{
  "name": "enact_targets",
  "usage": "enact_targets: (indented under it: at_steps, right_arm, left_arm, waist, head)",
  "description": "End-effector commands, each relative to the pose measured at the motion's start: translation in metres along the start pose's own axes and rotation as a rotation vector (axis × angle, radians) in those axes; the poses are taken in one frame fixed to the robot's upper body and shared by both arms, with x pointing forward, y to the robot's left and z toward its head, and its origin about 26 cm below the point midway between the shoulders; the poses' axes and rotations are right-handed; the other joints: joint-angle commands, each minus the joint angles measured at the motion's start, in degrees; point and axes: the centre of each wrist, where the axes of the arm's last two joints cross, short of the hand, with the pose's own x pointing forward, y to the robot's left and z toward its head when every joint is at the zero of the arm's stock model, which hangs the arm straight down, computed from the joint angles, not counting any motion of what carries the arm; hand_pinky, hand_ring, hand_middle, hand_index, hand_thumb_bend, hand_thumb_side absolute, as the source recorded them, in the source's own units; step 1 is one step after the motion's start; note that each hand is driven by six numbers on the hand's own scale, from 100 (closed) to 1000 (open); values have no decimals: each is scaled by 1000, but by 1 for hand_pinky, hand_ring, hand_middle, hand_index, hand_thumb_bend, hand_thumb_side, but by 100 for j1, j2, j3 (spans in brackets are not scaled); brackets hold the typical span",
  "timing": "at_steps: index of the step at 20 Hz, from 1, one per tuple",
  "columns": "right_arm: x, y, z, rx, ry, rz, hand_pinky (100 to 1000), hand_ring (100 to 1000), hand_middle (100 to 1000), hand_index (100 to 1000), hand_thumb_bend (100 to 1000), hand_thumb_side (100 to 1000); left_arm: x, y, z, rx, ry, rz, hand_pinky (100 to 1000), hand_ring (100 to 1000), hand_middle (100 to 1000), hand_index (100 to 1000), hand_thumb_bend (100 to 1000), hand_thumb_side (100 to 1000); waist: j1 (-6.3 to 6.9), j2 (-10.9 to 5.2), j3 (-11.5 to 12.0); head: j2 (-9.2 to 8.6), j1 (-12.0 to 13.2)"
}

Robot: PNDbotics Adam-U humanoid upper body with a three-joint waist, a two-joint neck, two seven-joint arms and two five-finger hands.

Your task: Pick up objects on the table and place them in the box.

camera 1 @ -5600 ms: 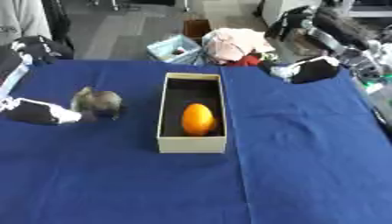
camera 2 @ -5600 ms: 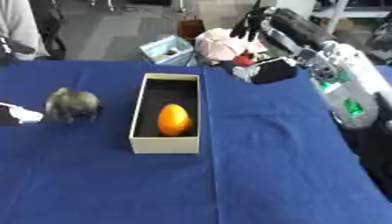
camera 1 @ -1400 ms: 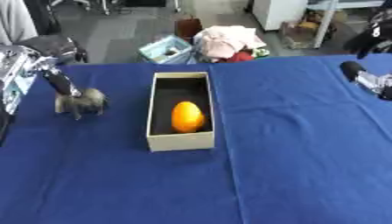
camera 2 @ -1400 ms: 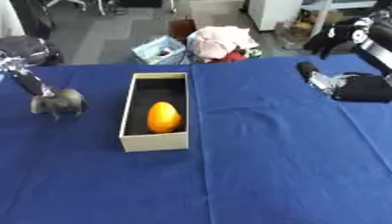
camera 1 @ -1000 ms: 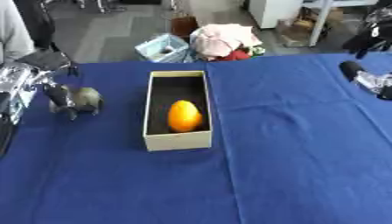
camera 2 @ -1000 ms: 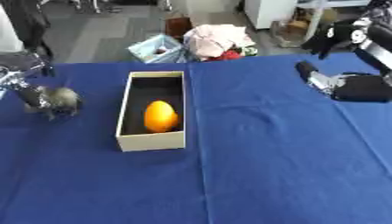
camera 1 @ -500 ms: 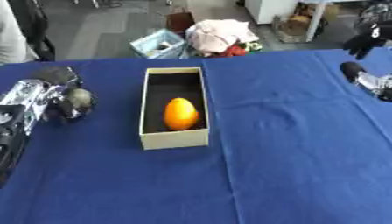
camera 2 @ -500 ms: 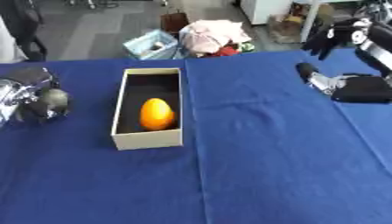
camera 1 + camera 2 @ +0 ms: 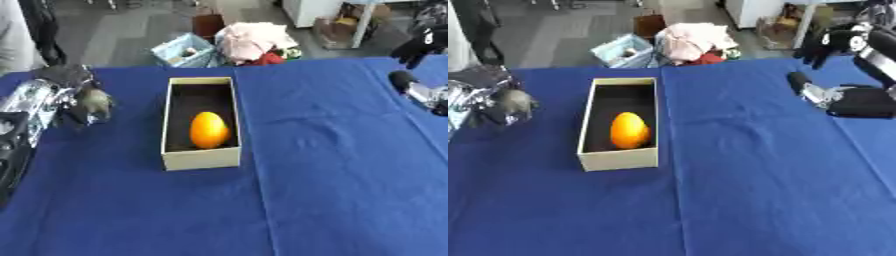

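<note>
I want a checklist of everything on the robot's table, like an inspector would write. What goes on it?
Surface: blue cloth covers the table, a few creases.
Job's things: open cardboard box at centre, orange egg-shaped object inside; small grey object at the left edge, outside the box.
Clutter: nothing seen on the cloth.
Hands: left hand is at the grey object, grasp unclear; right hand is raised above the cloth on the right side, holding nothing, fingers unclear.
Cables: nothing seen.
Surroundings: floor behind with a light blue basket and a pink-white cloth heap.
</note>
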Motion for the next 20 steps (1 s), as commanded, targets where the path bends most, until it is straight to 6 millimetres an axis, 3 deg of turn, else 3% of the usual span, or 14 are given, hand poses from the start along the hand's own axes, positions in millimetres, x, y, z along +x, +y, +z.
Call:
enact_targets:
  at_steps: [1, 4, 5, 8, 14, 20]
  right_arm:
    - [0, -9, 1, 1, -3, 28, 712, 583, 574, 731, 263, 683]
    - [3, -7, -3, 19, -24, 24, 713, 584, 575, 730, 262, 685]
    - [4, -6, -4, 28, -32, 23, 713, 584, 574, 729, 300, 676]
    - [8, -4, -8, 48, -56, 16, 713, 584, 574, 728, 259, 688]
    - [14, -2, -14, 69, -87, 3, 713, 583, 572, 726, 257, 689]
    - [16, -1, -17, 72, -101, -6, 712, 581, 571, 725, 254, 690]
  left_arm:
    - [2, 46, 5, 95, -38, -52, 473, 323, 322, 481, 346, 178]
    - [27, 65, 0, 148, -109, -77, 476, 331, 329, 484, 348, 176]
    - [36, 70, -2, 163, -132, -85, 475, 331, 328, 483, 347, 175]
    - [64, 77, -7, 192, -197, -104, 478, 335, 332, 488, 350, 172]
    - [105, 70, -18, 193, -284, -132, 483, 340, 336, 493, 348, 165]
    - [125, 54, -26, 161, -319, -144, 487, 349, 345, 503, 359, 163]
  waist:
    - [9, -124, 2]
    - [22, -137, -52]
    - [26, -137, -77]
    - [30, -129, -174]
    - [21, -91, -344]
    - [30, -55, -439]
  head:
    - [40, 11]
    - [40, 47]
    - [46, 59]
    - [43, 114]
    - [5, 215]
    - [-28, 244]
